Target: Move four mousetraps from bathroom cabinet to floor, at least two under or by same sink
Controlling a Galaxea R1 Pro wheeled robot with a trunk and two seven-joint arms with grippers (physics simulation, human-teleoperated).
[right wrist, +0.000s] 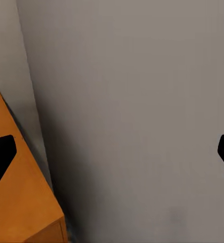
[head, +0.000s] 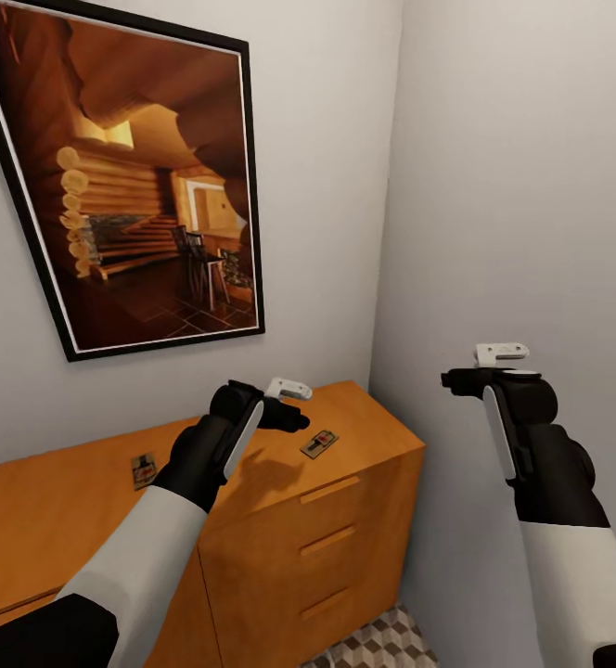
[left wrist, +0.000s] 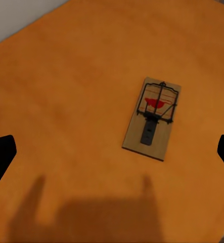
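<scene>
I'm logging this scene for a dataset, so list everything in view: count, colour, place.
Mousetraps: two, brown wood with dark metal, on the cabinet top; one ahead of the left gripper, one beside the left forearm.
Cabinet: one, orange-brown with bar handles, against the wall in the corner.
Framed picture: one, black frame, log-cabin interior, on the wall above the cabinet.
Walls: two, grey, meeting in a corner.
Bathroom floor: cube-pattern tiles, beside the cabinet's foot.
Left gripper: black, jaws open, above the cabinet top.
Right gripper: black, jaws open, facing the wall.
</scene>
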